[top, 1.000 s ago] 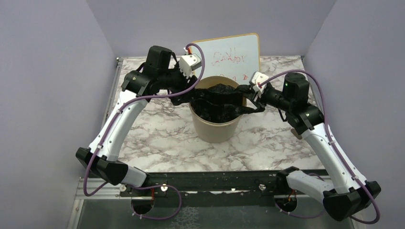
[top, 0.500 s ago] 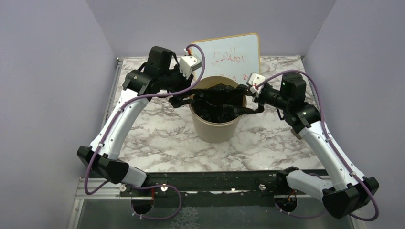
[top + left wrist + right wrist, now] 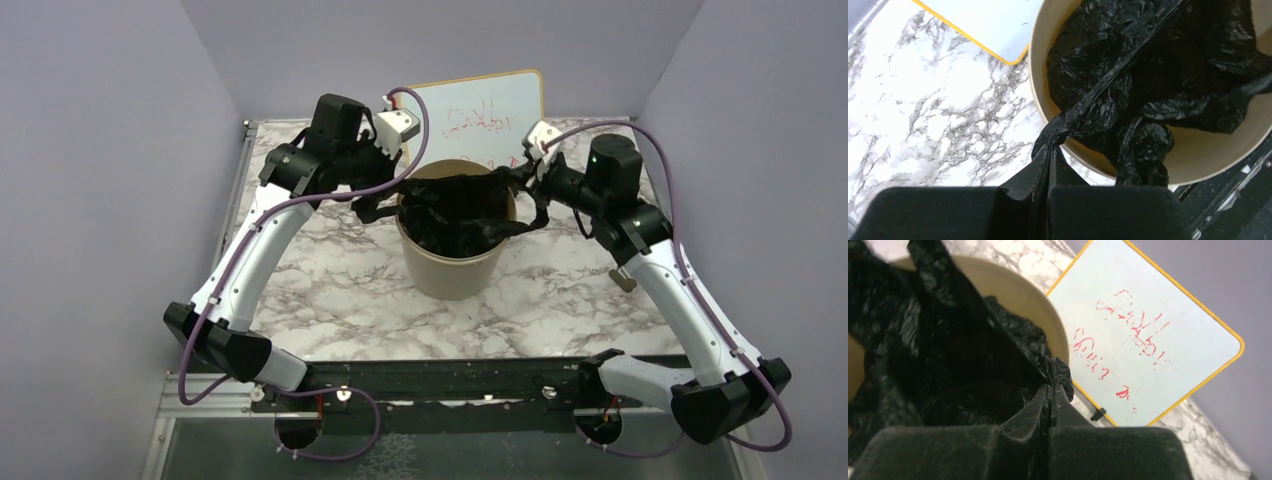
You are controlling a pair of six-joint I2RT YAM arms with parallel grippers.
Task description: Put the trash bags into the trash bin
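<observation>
The cream trash bin [image 3: 450, 268] stands mid-table with the black trash bag [image 3: 455, 215] crumpled inside it and stretched across its mouth. My left gripper [image 3: 385, 205] is at the bin's left rim, shut on the bag's edge. In the left wrist view its fingertips [image 3: 1050, 145] pinch a gathered fold of the bag [image 3: 1128, 75] just outside the rim [image 3: 1037, 75]. At the right rim my right gripper [image 3: 525, 190] is shut on the opposite edge. Its tips [image 3: 1052, 386] clamp a bunched corner of the bag [image 3: 923, 340] beside the bin wall [image 3: 1023, 290].
A whiteboard [image 3: 490, 115] with red writing and a yellow frame leans upright right behind the bin; it also shows as the whiteboard [image 3: 1148, 330] close past my right fingers. Purple walls close in the marble table [image 3: 330, 290] on three sides.
Both grippers have closed on the bag's edges at opposite sides of the rim. The right wrist has risen and shifted back a little, pulling the bag taut across the bin.
</observation>
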